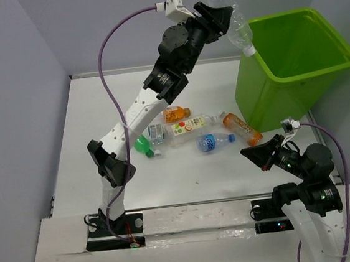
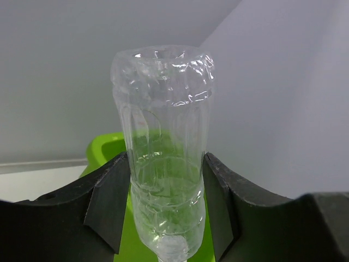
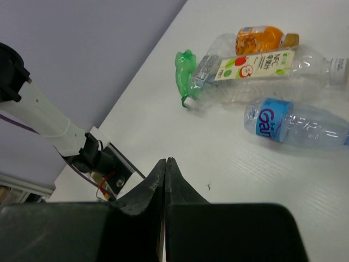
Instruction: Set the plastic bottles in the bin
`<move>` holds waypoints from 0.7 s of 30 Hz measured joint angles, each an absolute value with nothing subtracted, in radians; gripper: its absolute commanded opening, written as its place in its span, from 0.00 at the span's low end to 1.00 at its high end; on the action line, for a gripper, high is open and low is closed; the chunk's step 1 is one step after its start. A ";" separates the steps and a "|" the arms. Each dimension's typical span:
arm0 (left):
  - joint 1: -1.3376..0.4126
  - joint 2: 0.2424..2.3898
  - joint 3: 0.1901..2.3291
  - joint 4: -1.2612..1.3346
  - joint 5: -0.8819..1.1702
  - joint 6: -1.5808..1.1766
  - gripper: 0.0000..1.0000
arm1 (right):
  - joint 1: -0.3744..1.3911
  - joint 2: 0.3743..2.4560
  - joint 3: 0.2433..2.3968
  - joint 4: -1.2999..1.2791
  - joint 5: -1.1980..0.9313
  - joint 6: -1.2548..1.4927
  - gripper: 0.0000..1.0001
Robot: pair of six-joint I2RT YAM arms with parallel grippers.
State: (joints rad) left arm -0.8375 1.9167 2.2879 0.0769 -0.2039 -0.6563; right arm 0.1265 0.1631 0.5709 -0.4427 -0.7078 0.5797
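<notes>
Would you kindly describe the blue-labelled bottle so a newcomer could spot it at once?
Find the lime-green bin at the right of the white table; loose bottles lie just left of it. The blue-labelled bottle lies on its side, directly on the near side of the long white-labelled bottle. It alone has a blue label; its neighbours show white labels, orange or green.

Cap end of the clear bottle (image 2: pixel 163 153) runs off my left wrist view. My left fingers (image 2: pixel 106 204) hide most of the bin (image 2: pixel 103 147).

bin (image 1: pixel 265 99): lime green | raised bottle (image 1: pixel 240 33): clear | table (image 1: pixel 92 121): white | cable (image 1: pixel 100 67): purple
</notes>
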 measured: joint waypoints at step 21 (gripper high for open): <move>-0.987 2.421 2.555 0.484 -0.334 -0.641 0.99 | 0.126 0.097 0.492 -0.492 -0.801 0.573 0.00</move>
